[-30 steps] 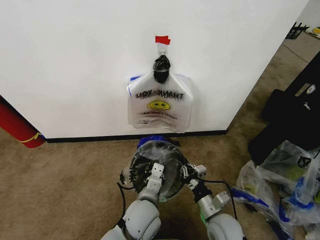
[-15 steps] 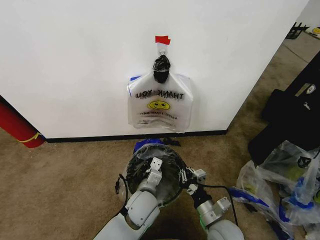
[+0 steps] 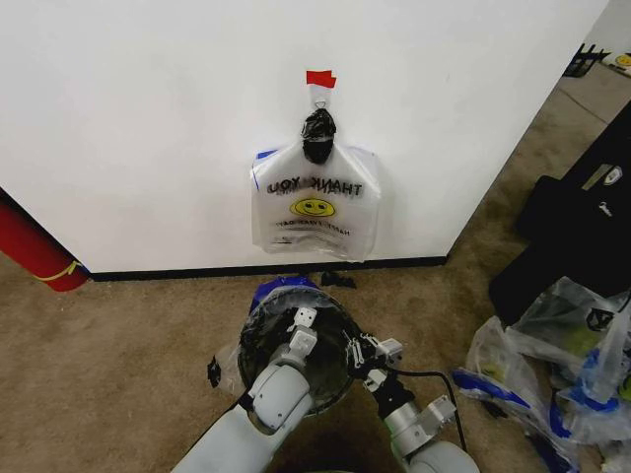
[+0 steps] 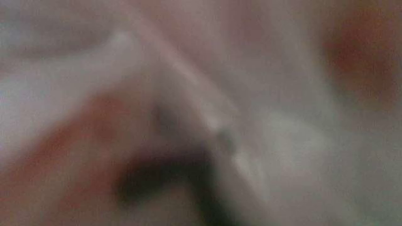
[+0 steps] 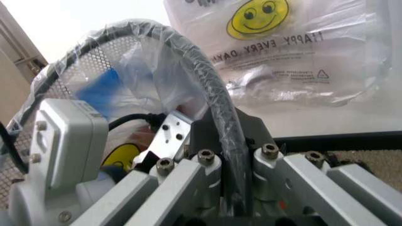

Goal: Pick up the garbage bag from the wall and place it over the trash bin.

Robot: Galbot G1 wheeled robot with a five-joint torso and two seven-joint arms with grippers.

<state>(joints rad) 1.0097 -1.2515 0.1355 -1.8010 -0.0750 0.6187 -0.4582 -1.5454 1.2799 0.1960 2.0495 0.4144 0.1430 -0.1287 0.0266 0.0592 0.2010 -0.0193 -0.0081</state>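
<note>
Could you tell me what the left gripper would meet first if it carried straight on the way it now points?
Most likely the garbage bag lining the trash bin: the left gripper reaches into the bin's mouth, pointing toward its far rim. Depth there is hard to judge.

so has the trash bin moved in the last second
Yes. The trash bin has slid toward the robot and a little to its left, away from the black baseboard, exposing more carpet by the wall.

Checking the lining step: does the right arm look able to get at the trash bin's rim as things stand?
Probably yes. The right gripper sits at the right rim of the trash bin, which runs between its jaws under the draped garbage bag. The left gripper, inside the bin, is not in its way.
</note>
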